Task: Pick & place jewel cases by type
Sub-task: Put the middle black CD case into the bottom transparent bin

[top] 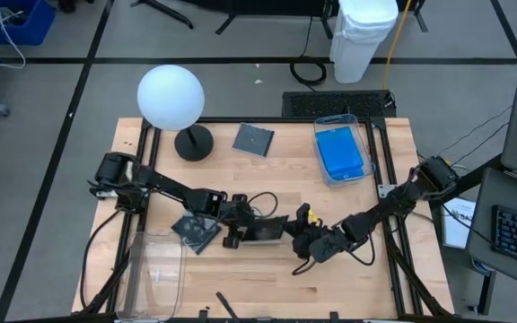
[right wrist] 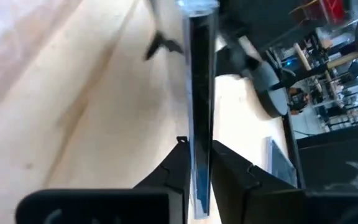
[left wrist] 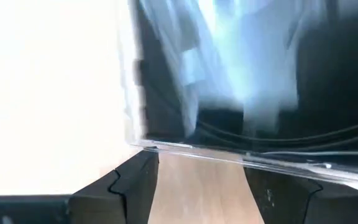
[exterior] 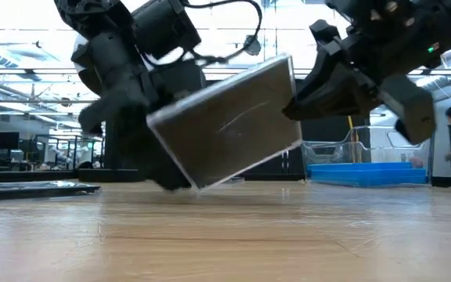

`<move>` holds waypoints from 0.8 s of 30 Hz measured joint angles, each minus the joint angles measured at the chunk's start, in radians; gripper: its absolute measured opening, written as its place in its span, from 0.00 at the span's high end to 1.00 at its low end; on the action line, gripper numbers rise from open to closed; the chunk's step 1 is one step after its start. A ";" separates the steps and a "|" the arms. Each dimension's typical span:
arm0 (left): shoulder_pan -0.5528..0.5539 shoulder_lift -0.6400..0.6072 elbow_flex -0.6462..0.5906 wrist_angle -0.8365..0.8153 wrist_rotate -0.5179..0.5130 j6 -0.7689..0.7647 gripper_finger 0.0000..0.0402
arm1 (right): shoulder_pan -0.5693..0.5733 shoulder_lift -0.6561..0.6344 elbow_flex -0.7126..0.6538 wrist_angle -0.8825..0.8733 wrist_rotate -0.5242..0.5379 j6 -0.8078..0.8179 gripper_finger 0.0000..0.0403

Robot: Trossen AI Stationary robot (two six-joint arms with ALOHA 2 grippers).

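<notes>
A dark jewel case (top: pixel 263 230) hangs tilted between my two grippers at the table's middle, its right edge raised. My right gripper (right wrist: pixel 199 171) is shut on that edge. My left gripper (left wrist: pixel 201 186) stands open at the case's left side, and the case's clear edge (left wrist: pixel 229 153) runs across just past its fingertips. A second dark case (top: pixel 196 231) lies flat under my left arm. A third (top: pixel 253 139) lies flat at the far side. Blue cases (top: pixel 341 152) lie in a clear bin (top: pixel 363 144) at the far right. My left gripper is open; whether its fingers touch the case's edge, I cannot tell. My right gripper pinches the case's right edge (right wrist: pixel 199 149) between its two fingers (right wrist: pixel 230 171), one on each flat face. The fingers come from the table's right, slanting slightly down. The case tilts, its left lower corner (exterior: pixel 198 185) close to the table.
A white globe lamp (top: pixel 170 97) on a black base stands at the far left. A second clear bin (top: pixel 155 274) sits at the near left corner. Cables trail over the table between the arms. Bare wood lies near the front edge.
</notes>
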 joint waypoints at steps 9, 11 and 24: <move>-0.002 -0.246 0.003 -0.121 -0.053 -0.010 0.41 | 0.057 -0.029 0.000 -0.002 0.029 0.097 0.93; -0.003 -0.305 0.003 -0.142 -0.081 -0.023 0.41 | 0.062 -0.040 0.001 0.001 0.030 0.136 0.93; -0.002 -0.698 0.008 -0.178 -0.212 -0.022 0.41 | 0.057 -0.050 -0.001 0.143 -0.118 0.165 0.94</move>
